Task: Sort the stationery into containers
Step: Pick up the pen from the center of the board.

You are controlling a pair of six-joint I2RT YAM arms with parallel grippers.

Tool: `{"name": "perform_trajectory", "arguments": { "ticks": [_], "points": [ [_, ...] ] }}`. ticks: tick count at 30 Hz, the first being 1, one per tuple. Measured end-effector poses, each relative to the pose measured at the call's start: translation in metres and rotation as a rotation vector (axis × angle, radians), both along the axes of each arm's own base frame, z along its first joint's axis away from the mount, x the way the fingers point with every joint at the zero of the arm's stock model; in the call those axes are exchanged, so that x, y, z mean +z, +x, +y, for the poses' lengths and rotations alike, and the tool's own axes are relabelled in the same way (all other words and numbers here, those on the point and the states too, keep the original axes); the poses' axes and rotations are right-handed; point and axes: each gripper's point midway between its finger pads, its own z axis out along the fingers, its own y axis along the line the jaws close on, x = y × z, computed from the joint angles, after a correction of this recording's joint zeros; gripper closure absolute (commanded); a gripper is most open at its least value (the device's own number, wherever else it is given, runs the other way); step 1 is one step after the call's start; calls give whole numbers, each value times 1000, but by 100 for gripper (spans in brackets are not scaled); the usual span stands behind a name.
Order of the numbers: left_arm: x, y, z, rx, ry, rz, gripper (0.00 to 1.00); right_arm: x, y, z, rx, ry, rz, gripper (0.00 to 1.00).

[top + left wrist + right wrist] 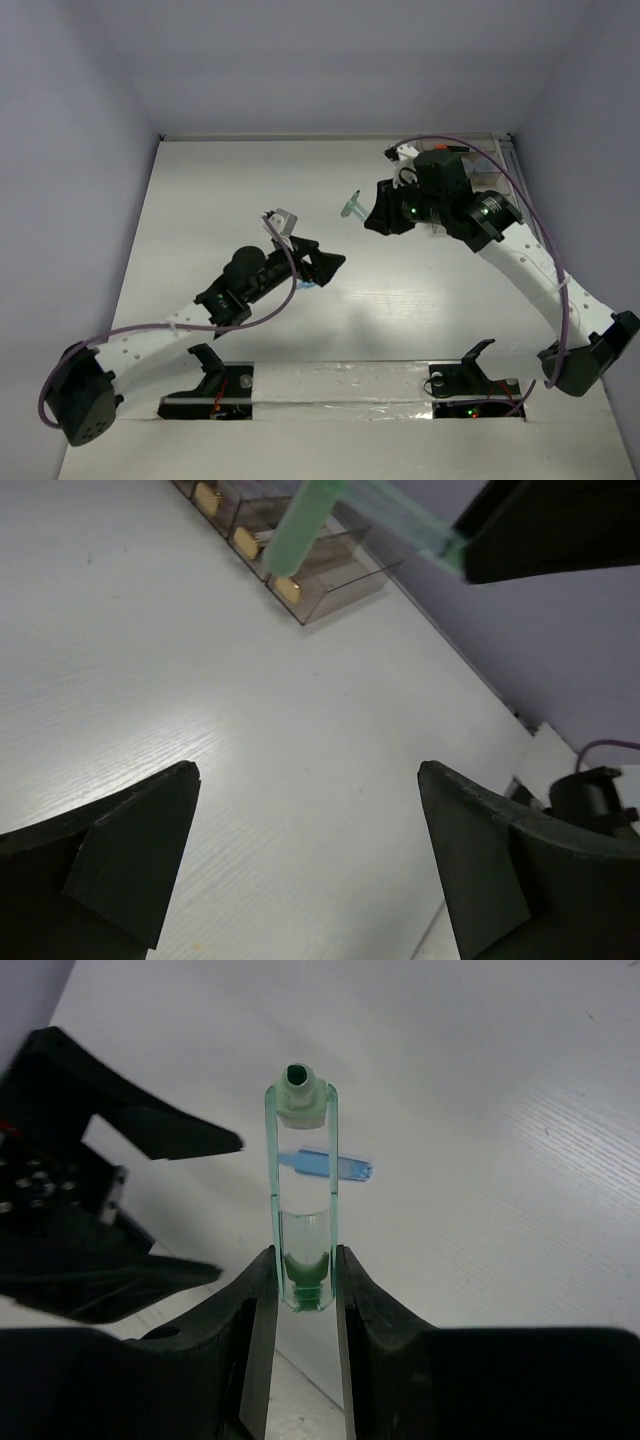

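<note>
The right pincer (303, 1260) is clamped on one end of the pale green highlighter (303, 1225), above the bench (200, 200) centre; light, rigid, probably slippery, best gripped mid-barrel; the left pincer (305, 770) stands apart.

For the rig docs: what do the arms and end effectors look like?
Left arm and right arm: white perforated links, black joint housings. A purple cable runs along each. Green lights on the right arm's joints. Left end effector and right end effector: matte black, two wedge-shaped fingers.
</note>
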Motion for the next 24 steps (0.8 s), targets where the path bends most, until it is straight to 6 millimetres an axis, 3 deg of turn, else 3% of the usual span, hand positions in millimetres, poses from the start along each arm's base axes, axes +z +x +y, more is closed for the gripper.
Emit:
{"name": "perform_trajectory", "arguments": {
  "ticks": [3, 6, 10, 11, 19, 24],
  "points": [
    [-21, 14, -10, 45, 71, -21, 14, 20, -8, 3, 33, 31, -6, 97],
    [-23, 24, -12, 84, 105, -67, 16, 35, -15, 4, 62, 52, -9, 98],
    [-5, 37, -14, 128, 103, -147, 24, 42, -22, 5, 92, 64, 0, 99],
    [1, 40, -15, 136, 96, -166, 32, 41, -24, 5, 97, 62, 6, 99],
    [26, 42, -17, 142, 60, -263, 34, 38, -29, 5, 111, 59, 27, 100],
    [35, 43, -24, 123, 52, -289, 41, 35, -30, 5, 114, 56, 37, 100]
  ]
}}
